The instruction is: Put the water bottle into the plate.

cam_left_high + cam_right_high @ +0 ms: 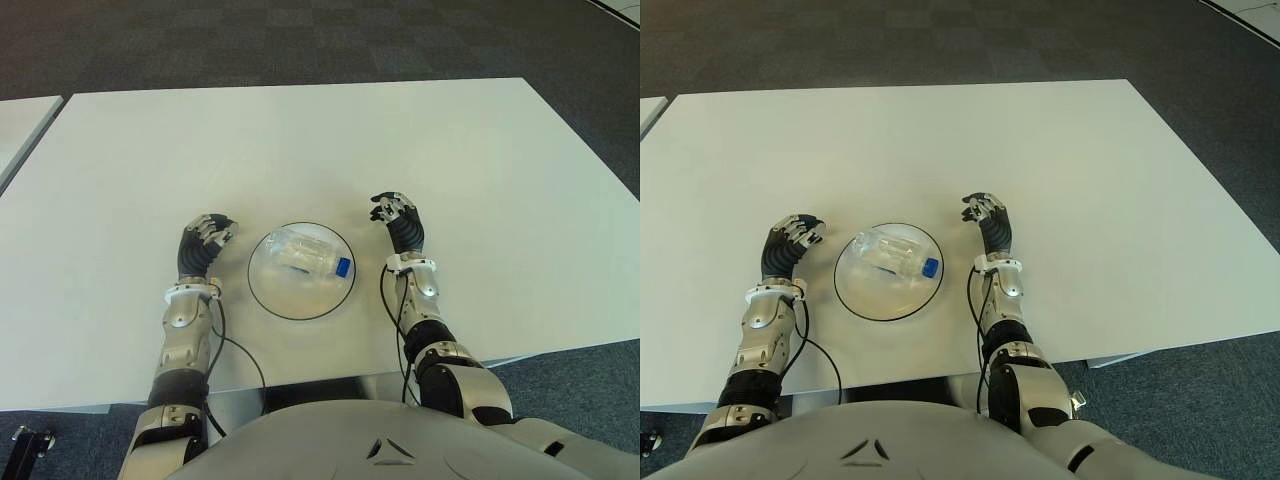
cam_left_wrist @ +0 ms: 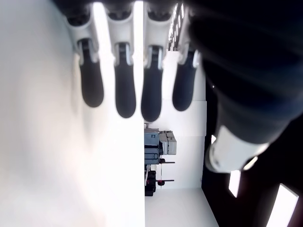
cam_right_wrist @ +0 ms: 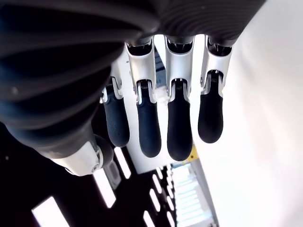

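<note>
Since the clear plastic water bottle (image 1: pixel 305 257) with the blue cap already lay inside the round transparent plate (image 1: pixel 263 291) near the white table's (image 1: pixel 300 140) front edge, only a clean retreat was judged necessary. The left hand (image 1: pixel 205 240) and right hand (image 1: pixel 398 217) were seen relaxed and empty beside the plate, and would best be drawn back without the rim being nudged.

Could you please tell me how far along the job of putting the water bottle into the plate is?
It looks done: the water bottle lies on its side inside the plate, blue cap toward the robot's right. Nothing is in hand: the left hand shows left of the plate and the right hand right of it, both with relaxed fingers and holding nothing. Nothing visible is left to do.
</note>
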